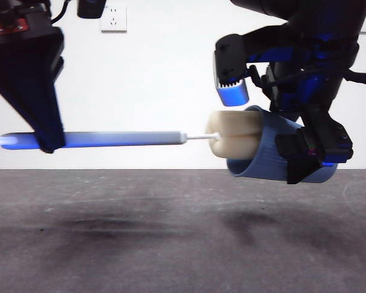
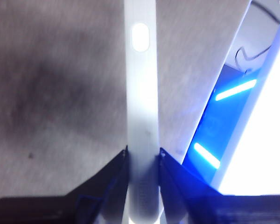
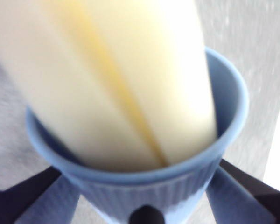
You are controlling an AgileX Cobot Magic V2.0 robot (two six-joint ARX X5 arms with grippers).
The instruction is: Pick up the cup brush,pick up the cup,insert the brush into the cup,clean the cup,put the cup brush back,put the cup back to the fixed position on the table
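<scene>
My left hand (image 1: 46, 143) pinches the long grey yellow-sponged cup brush (image 1: 119, 138), my right hand (image 1: 305, 160) the ribbed blue plastic cup (image 1: 259, 152); sponge seemingly half inside, so push deeper and scrub

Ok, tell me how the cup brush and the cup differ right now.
The cup brush is long and slim, with a grey handle and pale-yellow sponge head; the cup is short, wide, blue and ribbed. The brush lies level; the cup is tipped on its side, mouth toward the sponge. The left gripper holds the brush, the right gripper the cup. Both are held above the table.
</scene>
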